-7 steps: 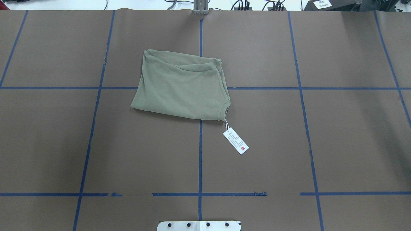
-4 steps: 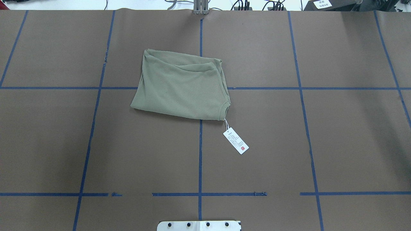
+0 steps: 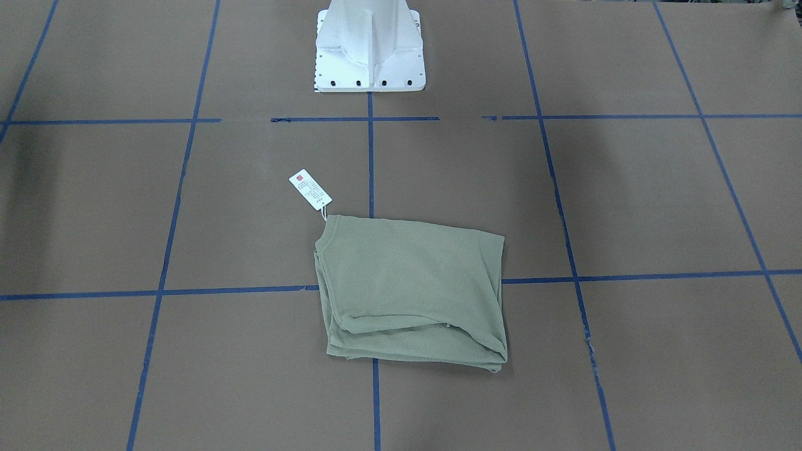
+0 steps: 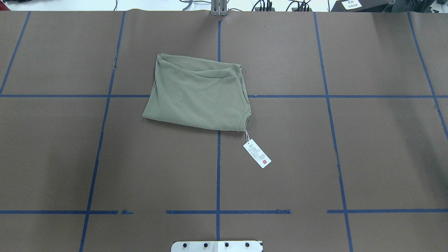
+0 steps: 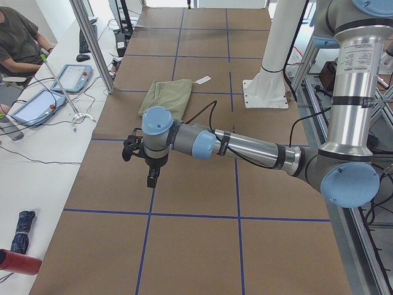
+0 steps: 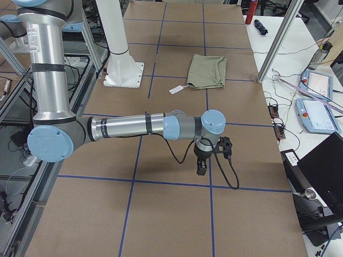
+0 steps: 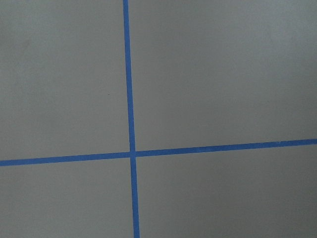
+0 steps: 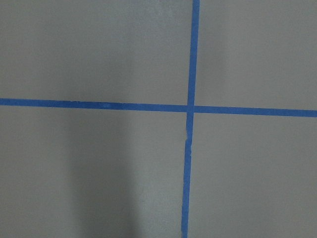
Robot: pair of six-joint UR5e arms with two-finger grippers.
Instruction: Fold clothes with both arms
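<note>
Nothing has shifted: the folded sage-green knit shirt [image 4: 197,96] lies on the brown surface [image 4: 367,140]; left fingers [image 5: 151,180] and right fingers [image 6: 201,170] hang well apart from it, and I cannot tell their spread.

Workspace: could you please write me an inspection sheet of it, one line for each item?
surface: brown table cover with a blue tape grid, lying flat.
job's things: green shirt folded, lying over a tape crossing; its hang tag lies beside it on the cover.
clutter: nothing seen.
grippers: left gripper and right gripper hang over bare cover, apart from the shirt; open or shut cannot be told.
cables: black cable loops at the right wrist; wires on the side bench.
surroundings: seated person, tablets, white pedestal.
</note>
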